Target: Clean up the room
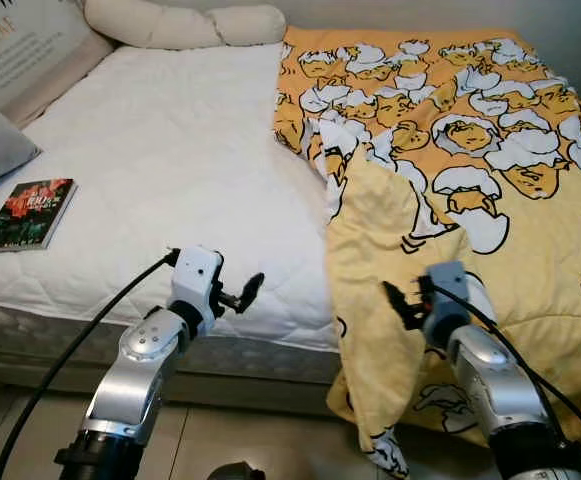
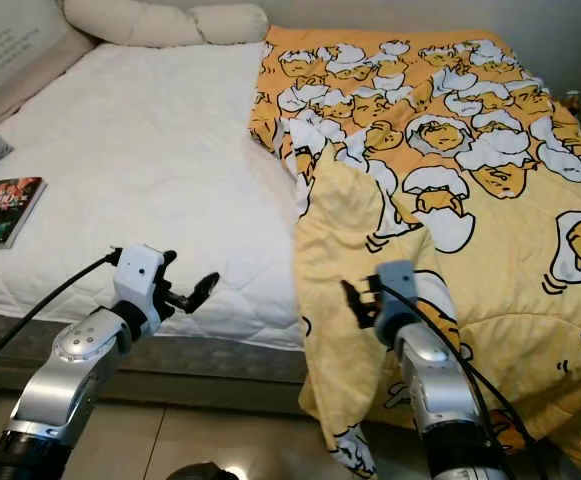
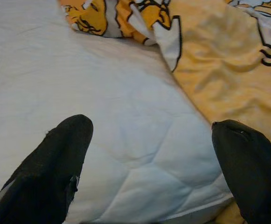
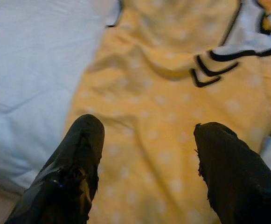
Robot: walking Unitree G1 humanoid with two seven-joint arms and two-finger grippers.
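— Any writing legible?
— The book (image 1: 28,213) cover is unreadable.
— The grippers?
— Left gripper (image 3: 151,161) and right gripper (image 4: 147,168) hover spread, holding nothing, the left before the bare white mattress, the right before the yellow blanket (image 1: 490,190) covering the bed's (image 1: 170,170) right half.

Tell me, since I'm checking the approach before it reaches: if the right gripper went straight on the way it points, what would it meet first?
Most likely the yellow blanket: the right gripper, fingers open, aims at its plain yellow fold draped over the mattress edge. Depth is hard to judge.

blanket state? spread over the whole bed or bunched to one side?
Bunched to the robot's right. The yellow blanket covers that half, its edge folded back; the white mattress lies bare.
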